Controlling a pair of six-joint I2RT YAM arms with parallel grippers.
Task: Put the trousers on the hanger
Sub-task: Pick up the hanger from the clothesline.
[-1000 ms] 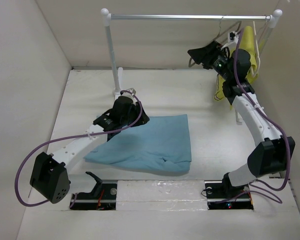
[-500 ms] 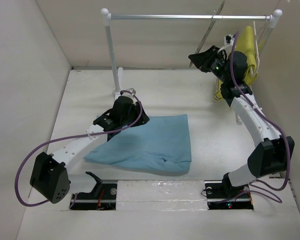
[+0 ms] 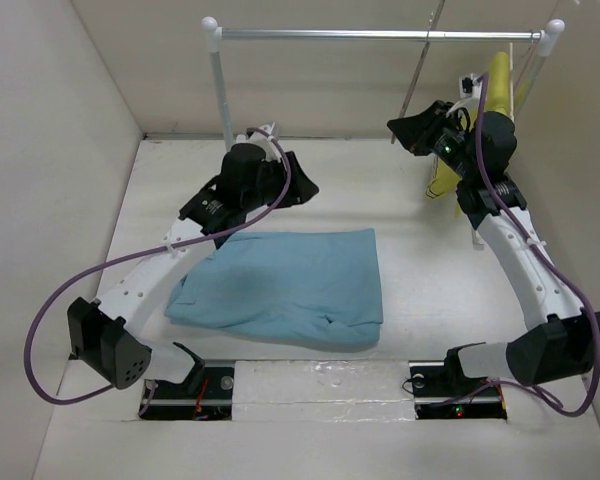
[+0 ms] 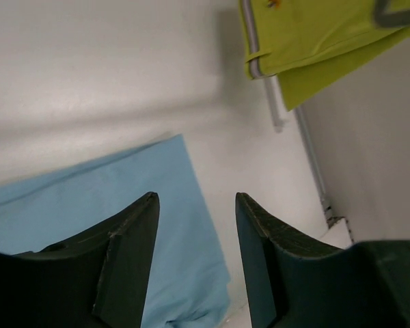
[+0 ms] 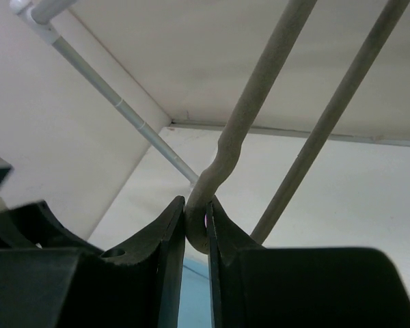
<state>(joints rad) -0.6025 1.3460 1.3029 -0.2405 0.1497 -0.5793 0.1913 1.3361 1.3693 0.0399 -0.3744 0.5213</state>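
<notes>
Right end effector is clamped on the hanger, whose wire slants upward. The trousers lie flat on the desk, well below and left of it. The open, empty left end effector hovers nearer, over their far edge.

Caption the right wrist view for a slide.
Right jaws clamped on the bent corner of the thin grey metal wire hanger.

Lab test cell: white panel walls
</notes>
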